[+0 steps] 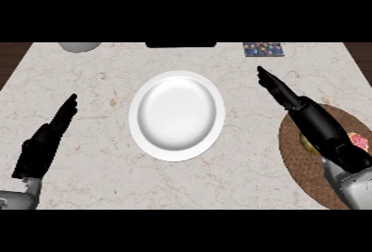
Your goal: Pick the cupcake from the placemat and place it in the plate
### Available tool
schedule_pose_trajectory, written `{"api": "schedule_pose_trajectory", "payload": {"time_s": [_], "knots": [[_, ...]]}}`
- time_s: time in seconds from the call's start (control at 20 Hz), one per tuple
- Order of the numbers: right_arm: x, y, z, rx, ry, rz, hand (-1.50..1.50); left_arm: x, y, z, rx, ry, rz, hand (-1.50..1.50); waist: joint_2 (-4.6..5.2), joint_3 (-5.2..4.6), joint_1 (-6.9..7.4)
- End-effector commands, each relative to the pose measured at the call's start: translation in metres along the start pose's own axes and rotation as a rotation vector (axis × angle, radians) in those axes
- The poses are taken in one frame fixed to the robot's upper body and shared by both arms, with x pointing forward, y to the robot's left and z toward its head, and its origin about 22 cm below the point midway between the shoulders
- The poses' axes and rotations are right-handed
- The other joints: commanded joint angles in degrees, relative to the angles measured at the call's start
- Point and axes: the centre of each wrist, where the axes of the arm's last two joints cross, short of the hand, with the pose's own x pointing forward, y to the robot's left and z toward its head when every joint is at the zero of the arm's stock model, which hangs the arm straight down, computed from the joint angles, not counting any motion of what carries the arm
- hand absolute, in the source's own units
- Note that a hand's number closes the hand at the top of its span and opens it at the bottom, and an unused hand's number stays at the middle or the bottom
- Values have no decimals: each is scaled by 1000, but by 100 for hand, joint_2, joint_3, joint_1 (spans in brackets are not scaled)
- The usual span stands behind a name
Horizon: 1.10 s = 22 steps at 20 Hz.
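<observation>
A white plate (176, 115) lies in the middle of the marble counter with nothing on it. At the right edge lies a round brown placemat (305, 165). The cupcake (357, 141), with pink frosting, sits on the mat and is mostly hidden behind my right hand (312, 120). That hand is open, its straight fingers pointing up and left, hovering above the mat's left part. Over at the left side my left hand (45, 142) rests open with its fingers up.
A grey rounded object (80, 47) sits at the counter's far left edge. A dark patterned square (263, 49) lies at the far right, and a black object (181, 45) at the far middle.
</observation>
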Motion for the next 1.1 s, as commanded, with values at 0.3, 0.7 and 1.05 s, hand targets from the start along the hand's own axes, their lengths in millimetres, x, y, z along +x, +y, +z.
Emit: {"api": "schedule_pose_trajectory", "payload": {"time_s": [0.3,0.7,1.05], "knots": [[-38,-128,90,-748,222,-64,-150,-29,26,26,172,44,-54,0,83,-91,-298],[-59,-95,159,-1292,-81,-299,-150,-45,4,55,158,29,-32,0,24,-69,-127],[-13,-122,214,-1008,82,-242,-150,-53,12,53,149,19,-39,0,52,-78,-62]]}}
